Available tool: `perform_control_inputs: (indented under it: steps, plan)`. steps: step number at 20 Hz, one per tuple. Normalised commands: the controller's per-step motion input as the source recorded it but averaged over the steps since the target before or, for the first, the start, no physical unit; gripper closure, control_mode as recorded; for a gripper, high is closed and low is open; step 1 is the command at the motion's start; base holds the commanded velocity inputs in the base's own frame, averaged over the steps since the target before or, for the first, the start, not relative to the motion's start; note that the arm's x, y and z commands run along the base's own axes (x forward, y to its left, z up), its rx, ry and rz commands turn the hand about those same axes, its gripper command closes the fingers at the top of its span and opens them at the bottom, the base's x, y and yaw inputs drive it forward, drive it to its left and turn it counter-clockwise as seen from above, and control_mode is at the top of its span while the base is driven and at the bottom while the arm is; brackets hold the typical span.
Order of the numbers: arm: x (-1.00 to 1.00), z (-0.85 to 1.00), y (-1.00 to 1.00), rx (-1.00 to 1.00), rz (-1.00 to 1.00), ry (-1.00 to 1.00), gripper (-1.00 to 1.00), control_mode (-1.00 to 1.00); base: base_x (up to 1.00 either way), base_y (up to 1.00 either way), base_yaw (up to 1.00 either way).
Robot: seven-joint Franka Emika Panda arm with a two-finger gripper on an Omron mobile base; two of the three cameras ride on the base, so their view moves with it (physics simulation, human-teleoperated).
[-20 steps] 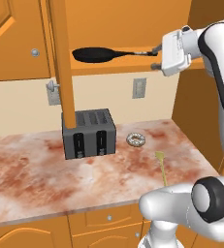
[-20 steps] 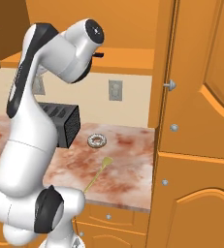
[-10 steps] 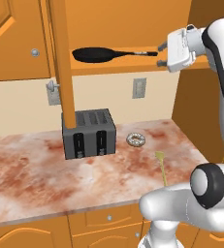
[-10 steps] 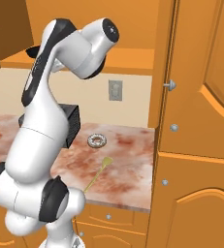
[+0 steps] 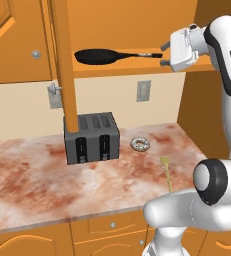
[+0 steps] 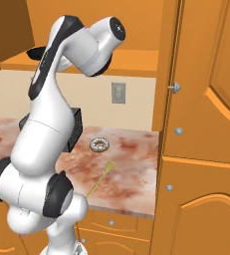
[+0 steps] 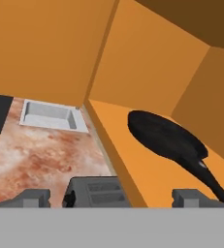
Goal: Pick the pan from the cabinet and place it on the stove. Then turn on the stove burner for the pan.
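Pan (image 5: pixel 98 56) lies flat on the open shelf of the cabinet (image 5: pixel 137 67), round body to the left, long straight handle running right toward the arm. Gripper (image 5: pixel 162 52) is raised to shelf height, level with the handle's far end; its 2 fingers are spread wide apart, one above and one below the handle tip, gripping nothing. Whether a finger touches the handle cannot be told. In the hand view the pan (image 7: pixel 164 137) sits on the orange shelf floor with the handle reaching down toward the right fingertip (image 7: pixel 191 197), jaws released and well apart. An open cabinet door edge stands upright in front of the shelf, left of the pan. Below, on the reddish marbled countertop (image 5: pixel 32 180): a dark grey toaster (image 5: pixel 92 137) against the back wall, a small ring-shaped doughnut (image 5: pixel 140 144) just right of it, and a thin yellow-green utensil (image 5: pixel 166 172) near the front right edge. Hand view also shows a steel sink (image 7: pixel 49 115) set in the counter, further along.
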Motion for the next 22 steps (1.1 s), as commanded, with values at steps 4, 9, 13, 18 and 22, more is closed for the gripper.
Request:
perform_control_inputs:
  steps: [4,9,13,18,22]
  plan:
    - [0.16,0.0,0.0,0.0,0.0,0.0,-1.0,-1.0,0.0,0.0,0.0]
    - [0.12,0.0,-0.01,0.0,0.0,0.0,-1.0,-1.0,0.0,0.0,0.0]
    - [0.14,0.0,-0.02,0.0,0.0,0.0,-1.0,-1.0,0.0,0.0,0.0]
    - [0.14,0.0,-0.08,0.0,0.0,0.0,-1.0,-1.0,0.0,0.0,0.0]
    - [0.16,0.0,-0.02,0.0,0.0,0.0,-1.0,-1.0,0.0,0.0,0.0]
